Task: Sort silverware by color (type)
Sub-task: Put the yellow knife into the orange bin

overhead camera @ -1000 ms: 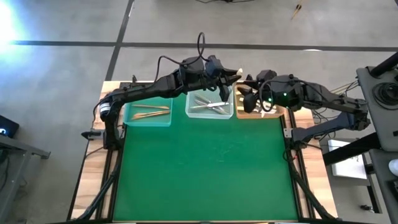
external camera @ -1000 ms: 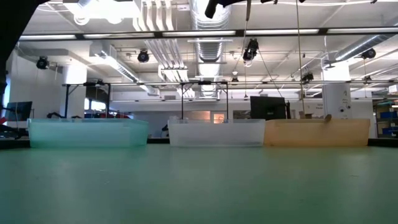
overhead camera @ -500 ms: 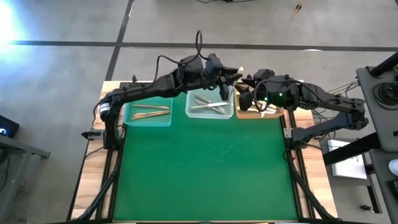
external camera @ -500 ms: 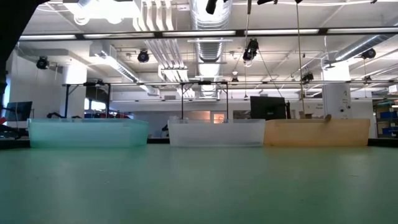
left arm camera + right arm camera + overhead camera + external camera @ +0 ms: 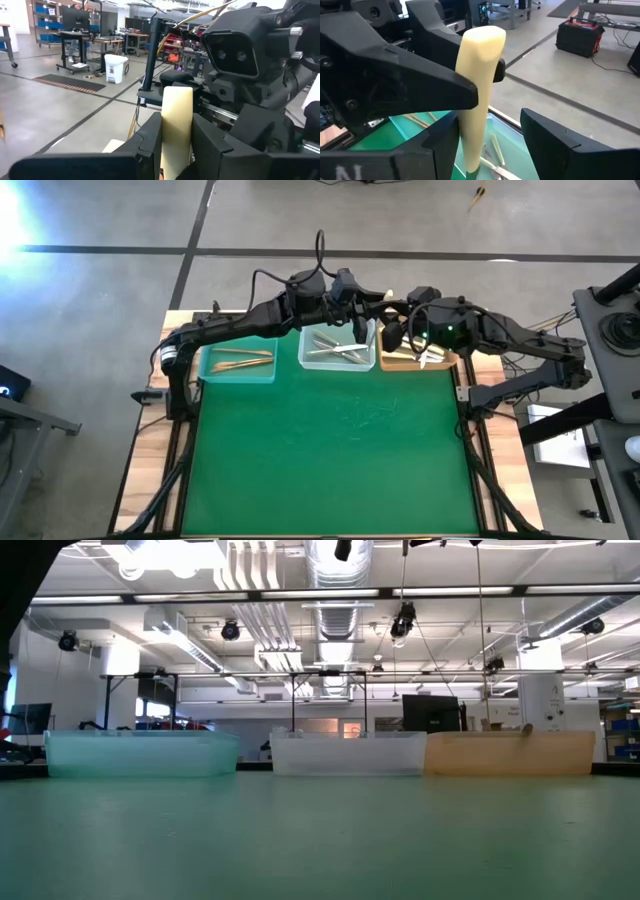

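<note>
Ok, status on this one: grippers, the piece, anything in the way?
Left gripper shut on cream-yellow cutlery piece, raised between clear tray and tan tray. Right gripper open around the same piece, handover pending. Nothing in the way.

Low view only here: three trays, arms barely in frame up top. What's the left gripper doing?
Observer: The left gripper is shut on a cream-yellow cutlery handle, held upright above the trays.
Operator: And the other arm?
Observer: The right gripper faces it with jaws open either side of that handle, one finger close beside it, the other apart.
Operator: Tray contents? I only see walls.
Observer: Golden-bronze pieces lie in the teal tray, and silver pieces in the clear tray.
</note>
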{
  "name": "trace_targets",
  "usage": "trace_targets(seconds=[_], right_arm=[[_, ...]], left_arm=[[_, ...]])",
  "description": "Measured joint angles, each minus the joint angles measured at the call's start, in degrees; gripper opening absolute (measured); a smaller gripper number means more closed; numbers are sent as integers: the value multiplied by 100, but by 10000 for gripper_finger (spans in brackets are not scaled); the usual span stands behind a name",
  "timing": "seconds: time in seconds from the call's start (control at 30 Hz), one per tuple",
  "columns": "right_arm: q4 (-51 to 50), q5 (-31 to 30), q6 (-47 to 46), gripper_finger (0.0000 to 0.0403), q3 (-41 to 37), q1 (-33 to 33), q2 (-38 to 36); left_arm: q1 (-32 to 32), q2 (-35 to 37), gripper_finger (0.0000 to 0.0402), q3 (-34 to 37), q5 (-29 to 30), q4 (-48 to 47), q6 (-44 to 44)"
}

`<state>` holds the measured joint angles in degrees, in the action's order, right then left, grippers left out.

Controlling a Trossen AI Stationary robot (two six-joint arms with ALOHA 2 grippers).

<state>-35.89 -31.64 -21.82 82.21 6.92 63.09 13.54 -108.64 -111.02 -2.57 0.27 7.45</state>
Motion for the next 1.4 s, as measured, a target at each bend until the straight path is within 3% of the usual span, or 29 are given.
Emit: trace_targets(seconds=[0.23,0.47,0.8,0.9,1.13,1.4], right_arm=[[97,0,175,172,0,26,78],[105,38,332,50,-2,59,83],[-58,2,516,52,218,59,78],[-344,-303,473,32,398,61,53],[-958,-795,421,32,588,68,15],[-2981,-1094,-184,32,502,744,-67]], left_arm=[[0,0,63,0,-12,24,34],[7,-6,63,0,23,30,38],[10,2,79,0,11,76,225],[45,44,93,0,-101,-139,273],[65,61,109,4,-348,-387,124],[98,258,112,4,-315,-1746,-106]])
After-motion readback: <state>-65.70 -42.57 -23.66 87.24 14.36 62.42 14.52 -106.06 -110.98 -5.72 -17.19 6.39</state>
